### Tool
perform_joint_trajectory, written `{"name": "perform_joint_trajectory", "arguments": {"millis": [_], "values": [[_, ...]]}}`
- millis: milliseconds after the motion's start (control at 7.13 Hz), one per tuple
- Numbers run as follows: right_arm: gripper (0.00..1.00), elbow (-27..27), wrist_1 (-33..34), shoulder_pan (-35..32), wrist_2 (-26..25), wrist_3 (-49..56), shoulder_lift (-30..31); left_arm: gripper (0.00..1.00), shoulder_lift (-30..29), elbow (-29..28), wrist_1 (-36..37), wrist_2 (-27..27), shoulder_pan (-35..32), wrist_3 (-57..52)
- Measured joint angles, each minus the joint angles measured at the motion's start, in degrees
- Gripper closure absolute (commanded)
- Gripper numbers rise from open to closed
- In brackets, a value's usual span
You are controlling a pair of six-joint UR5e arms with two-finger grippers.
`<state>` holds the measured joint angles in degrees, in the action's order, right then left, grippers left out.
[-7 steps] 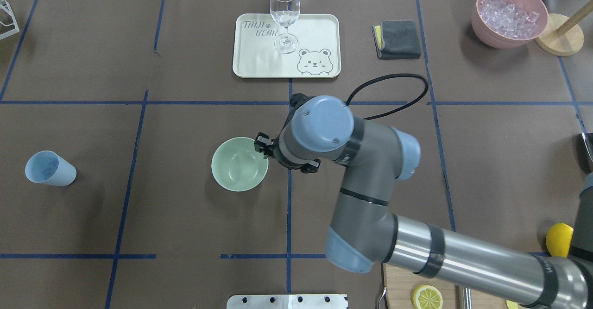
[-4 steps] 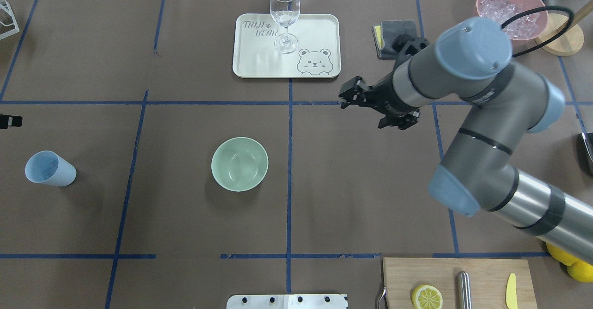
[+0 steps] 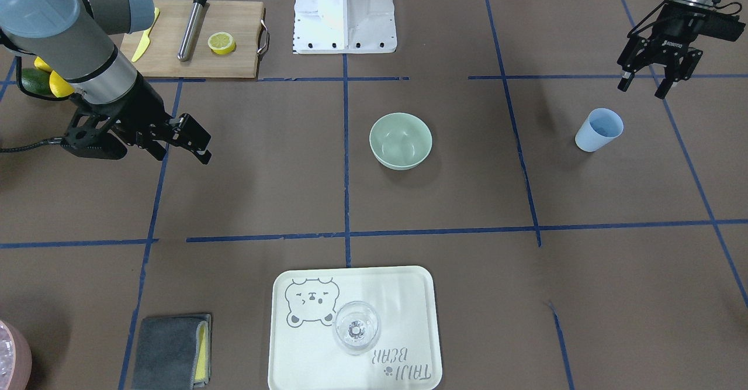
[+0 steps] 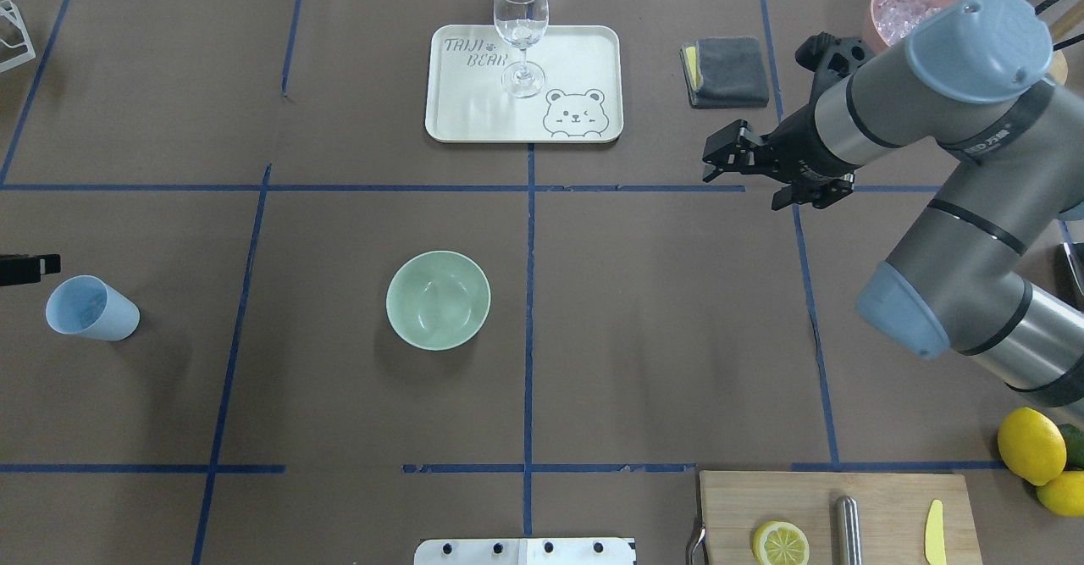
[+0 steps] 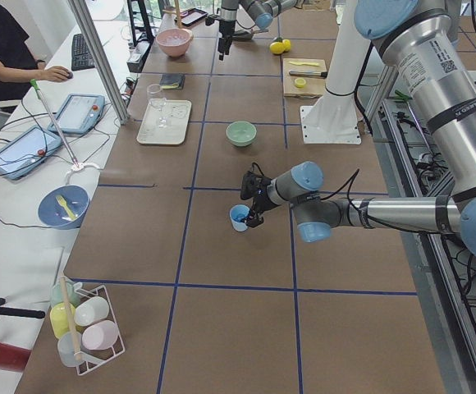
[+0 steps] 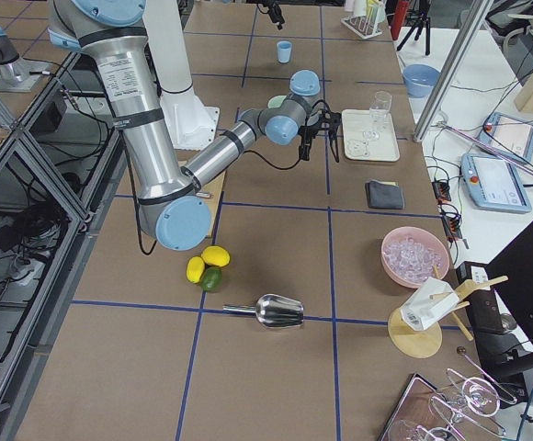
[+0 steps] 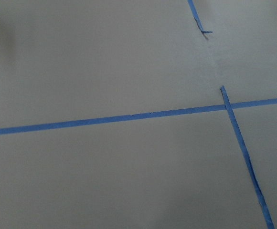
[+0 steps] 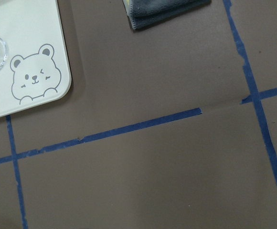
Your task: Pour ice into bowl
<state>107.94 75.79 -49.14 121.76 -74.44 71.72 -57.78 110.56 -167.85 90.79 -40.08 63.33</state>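
Note:
The pale mint-green bowl stands empty near the table's middle; it also shows in the front view. The ice lies in a pink bowl at the far right corner, partly hidden by my right arm. My right gripper is open and empty, held above the table on the near side of the grey cloth, far right of the bowl. My left gripper is open and empty, hanging just beside a blue cup on the robot's side of it, at the left edge.
A cream tray with a wine glass sits at the far centre. A grey cloth lies to its right. A cutting board with a lemon half, lemons and a metal scoop are at the near right.
My right arm has swung away from the bowl's rim, up and to the right toward the pink bowl. My left gripper has come into view at the left edge near the blue cup.

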Motion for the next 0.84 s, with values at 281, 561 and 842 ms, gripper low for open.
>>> {"name": "perform_joint_trajectory", "arguments": {"millis": [281,561,842], "values": [[0.00,0.09,-0.03,-0.04,0.04,0.18,-0.02,0.00,1.64,-1.03,-3.64,-12.51,6.21,2.19],[0.00,0.10,-0.05,0.05,-0.13,0.20,-0.23,0.00,1.85,-5.53,-3.89,-32.64,20.29,5.75],[0.00,0.15,-0.11,0.09,-0.18,0.20,-0.36,0.00,1.76,-7.91,-3.52,-46.63,31.20,10.01]]}}
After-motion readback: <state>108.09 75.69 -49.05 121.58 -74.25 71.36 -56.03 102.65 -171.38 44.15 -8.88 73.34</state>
